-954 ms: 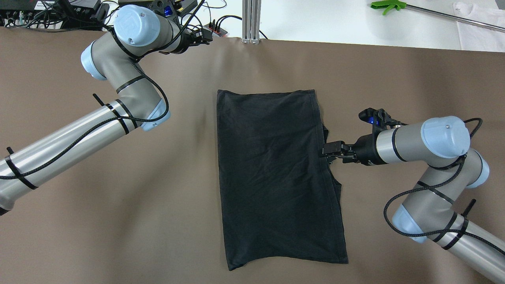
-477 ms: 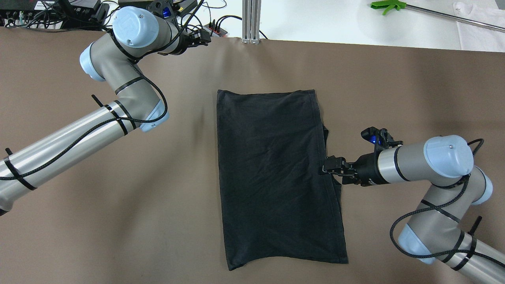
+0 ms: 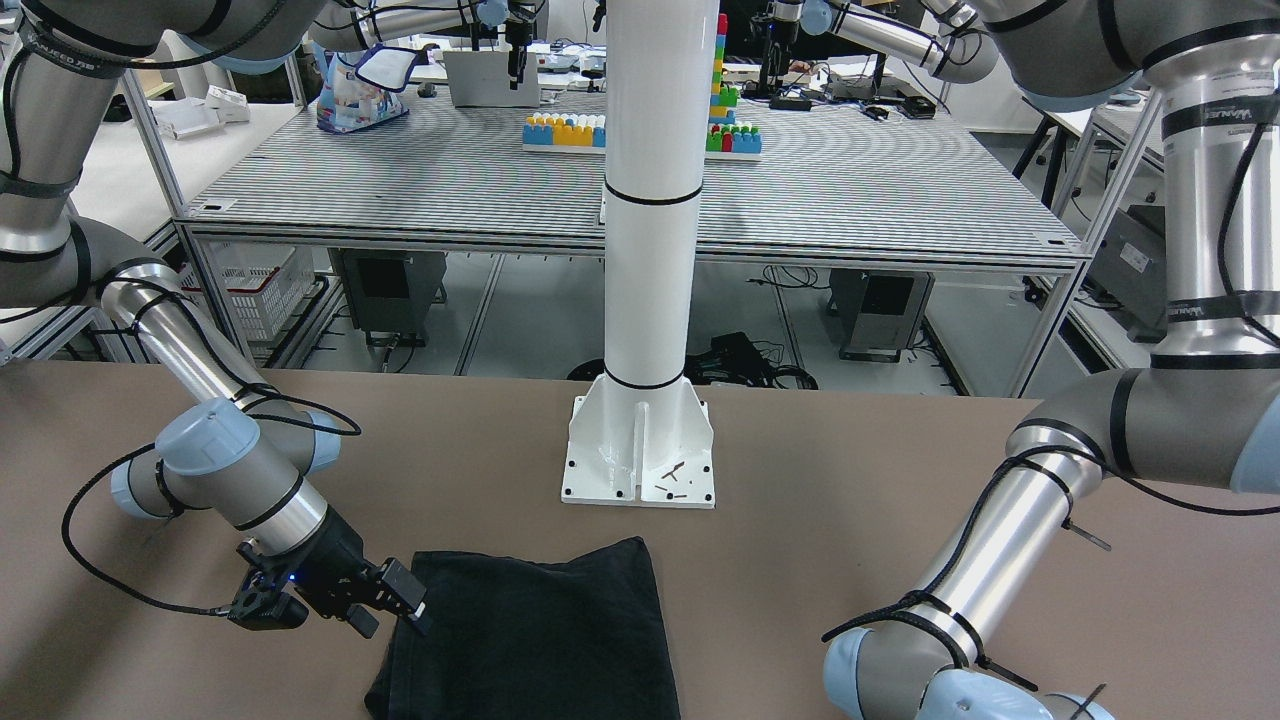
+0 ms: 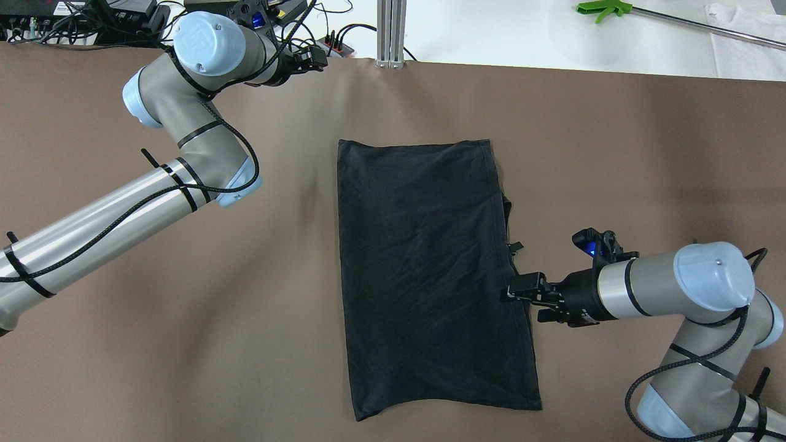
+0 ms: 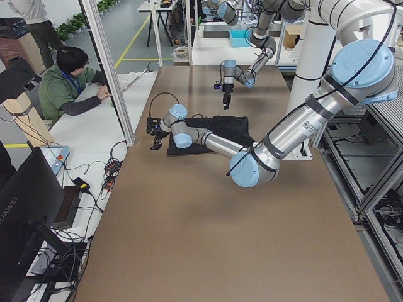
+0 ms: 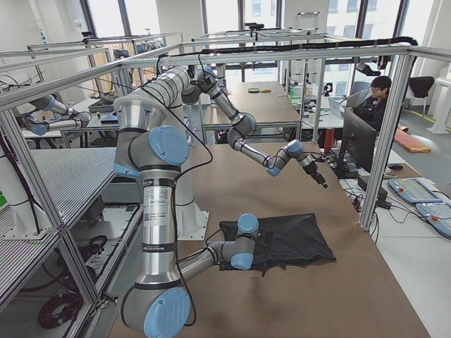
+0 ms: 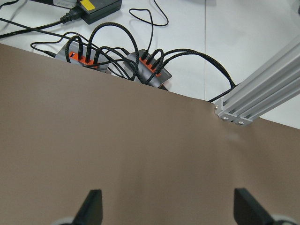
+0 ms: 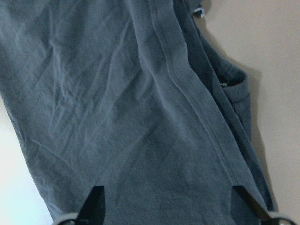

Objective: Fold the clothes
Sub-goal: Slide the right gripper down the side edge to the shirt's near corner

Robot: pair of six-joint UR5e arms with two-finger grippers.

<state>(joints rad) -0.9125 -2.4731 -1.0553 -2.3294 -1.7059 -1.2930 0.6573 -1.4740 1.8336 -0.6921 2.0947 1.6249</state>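
Clothes (image 4: pixel 424 270), one black rectangle, lie flat in the middle of the bench (image 4: pixel 184 344). The right claw (image 4: pixel 513 293) sits low at their right edge, jaws spread wide, grasping nothing. The left claw (image 4: pixel 316 58), likewise released, hangs over bare bench at the far left, well apart from them.

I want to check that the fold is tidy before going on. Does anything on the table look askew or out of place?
Yes. Along the right edge of the black cloth, beside the right gripper, a lower layer sticks out past the top layer, so the edges do not line up. Nothing looks damaged.
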